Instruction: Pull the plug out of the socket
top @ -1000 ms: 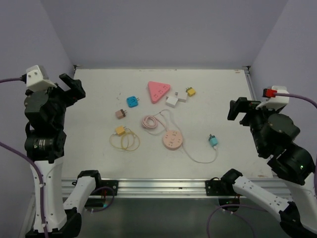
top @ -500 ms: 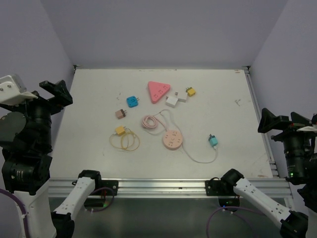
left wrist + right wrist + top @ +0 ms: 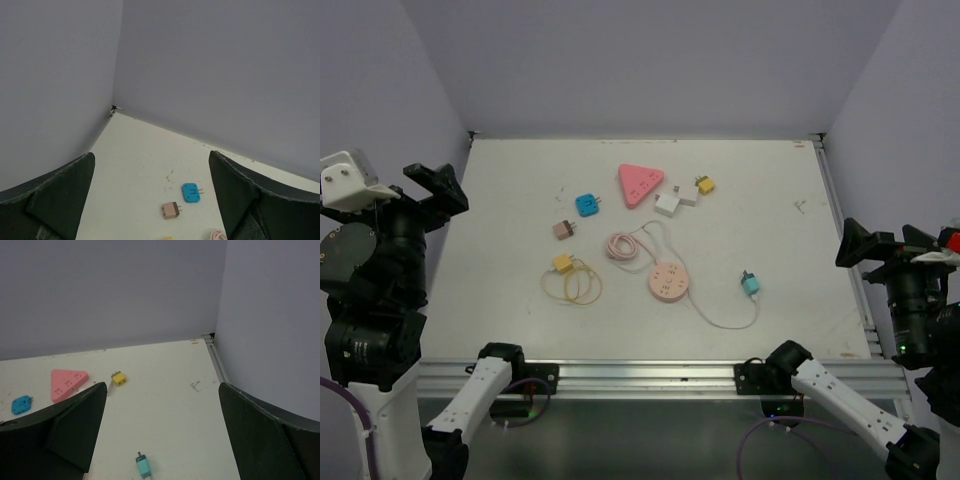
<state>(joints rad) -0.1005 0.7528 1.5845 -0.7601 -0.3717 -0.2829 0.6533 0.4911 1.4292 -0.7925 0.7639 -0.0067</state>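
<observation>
**Both claws gape at the table's sides, with plugs and sockets lying between them**

The matte white table point(image 3: 510, 240), lightly scuffed, sits between smooth lavender walls point(image 3: 640, 60). The left gripper point(image 3: 434, 185) is raised over the table's left edge. Its black, wedge-shaped fingers point(image 3: 55, 195) are spread far apart with nothing between them. The right gripper point(image 3: 880, 243) hangs at the right edge, likewise wide and empty, and its broad dark fingers point(image 3: 265, 430) frame its own view.

Near the middle lies a round socket point(image 3: 668, 282), a flat salmon-pink plastic disc dotted with slots. Its pink cord point(image 3: 623, 247) is wound in a tight coil just behind it. A thin white cable point(image 3: 720, 324) curves past the disc to a boxy teal plug point(image 3: 750, 287).

Farther back is the triangular socket point(image 3: 640, 184), a pink slab with rounded corners and a slotted face. The white plug point(image 3: 668, 203), a small cube, lies just beside the triangle's lower right edge. Whether the two touch, or whether its pins are seated, cannot be told. A small yellow plug point(image 3: 704, 184) sits just to its right.

To the left are a square blue adapter point(image 3: 587, 205) with two metal pins and a pink-and-brown plug point(image 3: 564, 230). Nearer the arms, a thin yellow cable point(image 3: 582, 288) lies in loose rings, ending in a yellow connector point(image 3: 562, 264).
</observation>
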